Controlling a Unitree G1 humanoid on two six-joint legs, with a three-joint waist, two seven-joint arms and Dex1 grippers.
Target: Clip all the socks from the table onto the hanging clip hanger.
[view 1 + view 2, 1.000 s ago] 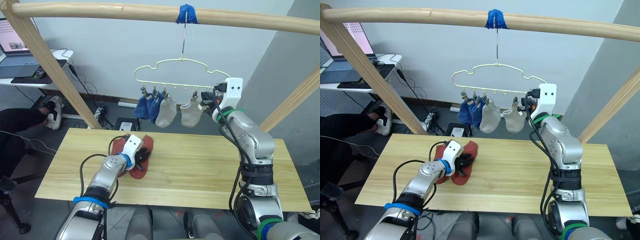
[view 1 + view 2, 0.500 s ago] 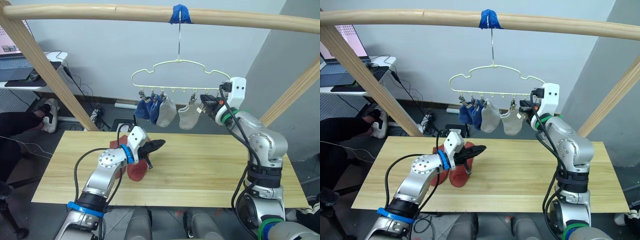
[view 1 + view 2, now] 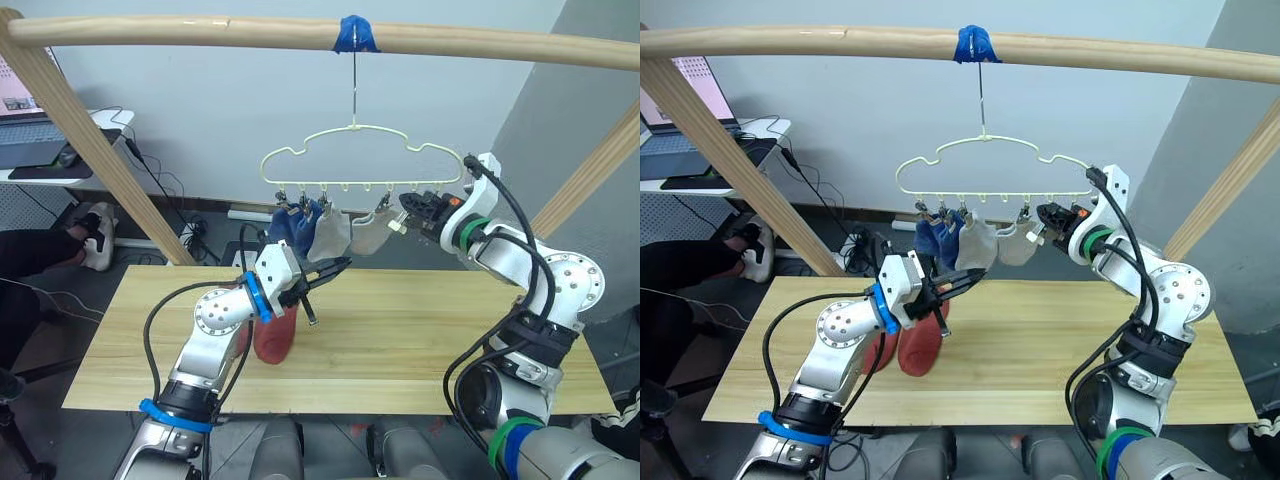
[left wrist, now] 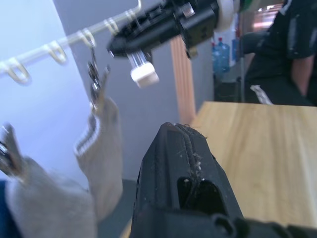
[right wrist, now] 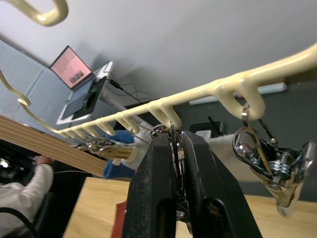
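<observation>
Black-fingered left gripper (image 3: 338,268): fingers pressed together, holding nothing. Right gripper (image 5: 179,163): closed on a silver clip (image 5: 173,136) of the clip hanger (image 3: 355,150). Hanger: two blue socks (image 3: 290,222), two grey socks (image 3: 330,235) clipped. Two rust-red socks (image 3: 880,352) on table.

The clip hanger (image 3: 355,160) hangs from the pole (image 3: 300,32) above the table (image 3: 420,345). Four socks (image 3: 318,230) hang beneath it. Two socks (image 3: 275,335) are at the table's left part.
</observation>
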